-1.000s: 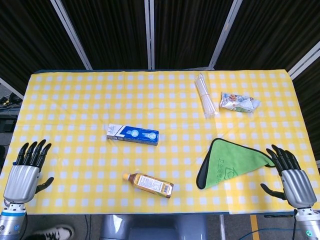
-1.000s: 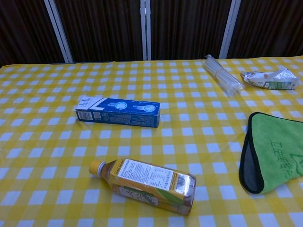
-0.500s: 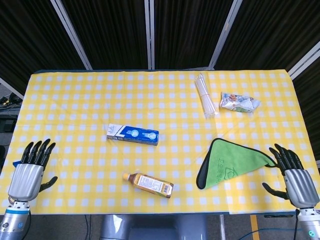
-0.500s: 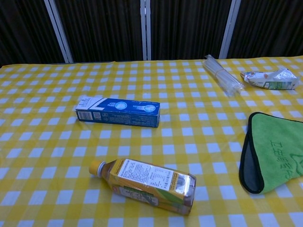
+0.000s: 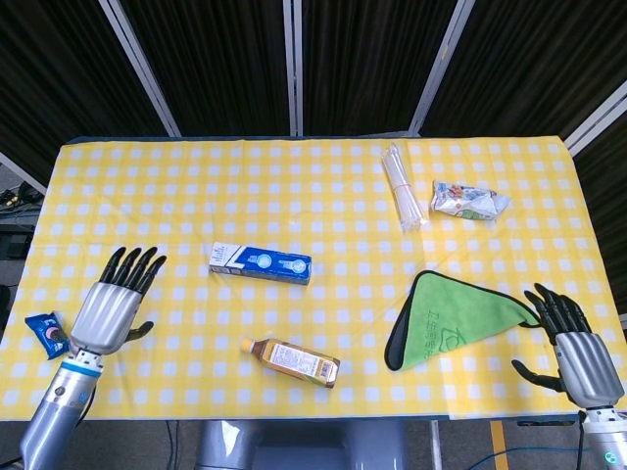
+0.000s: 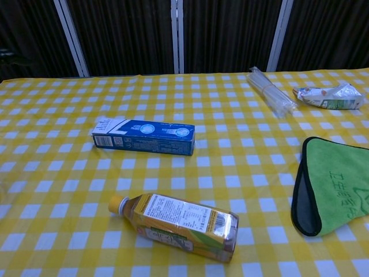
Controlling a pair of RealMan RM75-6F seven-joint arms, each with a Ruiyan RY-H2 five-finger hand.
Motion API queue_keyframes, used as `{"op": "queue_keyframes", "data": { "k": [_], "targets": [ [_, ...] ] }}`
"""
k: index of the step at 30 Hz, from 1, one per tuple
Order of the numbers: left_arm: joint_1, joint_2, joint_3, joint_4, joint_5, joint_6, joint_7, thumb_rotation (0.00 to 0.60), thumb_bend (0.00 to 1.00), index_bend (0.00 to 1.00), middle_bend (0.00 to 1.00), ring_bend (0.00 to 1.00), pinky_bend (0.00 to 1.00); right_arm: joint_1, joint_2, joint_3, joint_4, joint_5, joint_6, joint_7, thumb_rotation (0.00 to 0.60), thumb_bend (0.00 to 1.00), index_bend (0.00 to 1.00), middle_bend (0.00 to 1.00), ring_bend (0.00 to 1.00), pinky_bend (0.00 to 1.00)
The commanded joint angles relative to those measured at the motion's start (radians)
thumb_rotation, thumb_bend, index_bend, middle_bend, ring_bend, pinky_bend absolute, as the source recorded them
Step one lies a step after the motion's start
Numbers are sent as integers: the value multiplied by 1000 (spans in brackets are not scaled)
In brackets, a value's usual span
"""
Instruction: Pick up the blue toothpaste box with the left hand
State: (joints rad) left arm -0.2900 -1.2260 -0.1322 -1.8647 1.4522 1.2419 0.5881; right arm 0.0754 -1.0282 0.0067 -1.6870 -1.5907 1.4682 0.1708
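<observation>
The blue toothpaste box (image 5: 260, 262) lies flat on the yellow checked tablecloth (image 5: 323, 196), left of centre; the chest view shows it too (image 6: 144, 137). My left hand (image 5: 116, 305) hovers over the cloth's left part, fingers spread and holding nothing, well to the left of the box and slightly nearer to me. My right hand (image 5: 575, 351) hovers by the table's near right corner, fingers apart and empty. Only my left hand's fingertips appear in the chest view, at its upper left edge.
A tea bottle (image 5: 292, 361) lies on its side in front of the box. A green cloth (image 5: 449, 321) is at the right. A bundle of clear straws (image 5: 404, 188) and a crumpled packet (image 5: 468, 201) lie far right. A small blue snack packet (image 5: 45, 334) sits at the left edge.
My left hand has moved up and rightward from the near left corner toward the box, uncovering the small blue packet. The right hand has barely shifted.
</observation>
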Motion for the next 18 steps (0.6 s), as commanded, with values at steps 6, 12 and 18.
{"op": "queue_keyframes", "data": {
  "k": [6,12,18],
  "targets": [
    [-234,-88,-129,-6,-304,-207,210,600,0,26,0,0,43,4,15,9,9,19,-8,57,600,80,0,0,0,0],
    [-401,-202,-166,95,-547,-272,362,600,45,75,0,0,103,8,33,21,23,39,-12,122,600,80,0,0,0,0],
    [-538,-315,-160,208,-740,-271,461,600,45,90,0,16,122,8,48,27,33,49,-14,175,600,80,0,0,0,0]
  ]
}}
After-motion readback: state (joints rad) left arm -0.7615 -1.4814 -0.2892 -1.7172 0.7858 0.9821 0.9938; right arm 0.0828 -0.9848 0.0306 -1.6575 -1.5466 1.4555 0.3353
